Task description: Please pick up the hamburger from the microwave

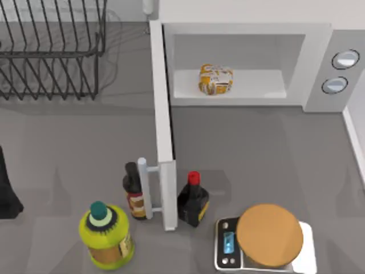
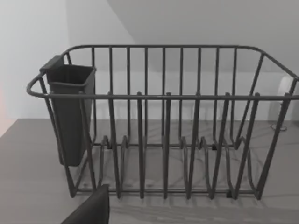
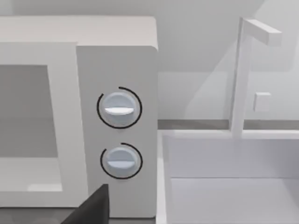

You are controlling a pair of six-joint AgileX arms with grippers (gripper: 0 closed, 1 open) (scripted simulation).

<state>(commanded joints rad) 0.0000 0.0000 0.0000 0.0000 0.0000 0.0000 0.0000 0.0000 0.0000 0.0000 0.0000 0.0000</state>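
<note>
Hamburger (image 1: pixel 216 79) sits inside the open microwave (image 1: pixel 316 68) at 12 o'clock on the table, nearer my right arm than my left; finger state cannot be told.

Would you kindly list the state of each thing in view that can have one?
microwave: door swung fully open.
hamburger: resting on the cavity floor, untouched.
scale: display lit, tan disc on its platform.
green-capped bottle: upright, capped.
red-capped bottle: upright, capped.
dark bottle: upright.
wire rack: holds a cutlery cup.
</note>
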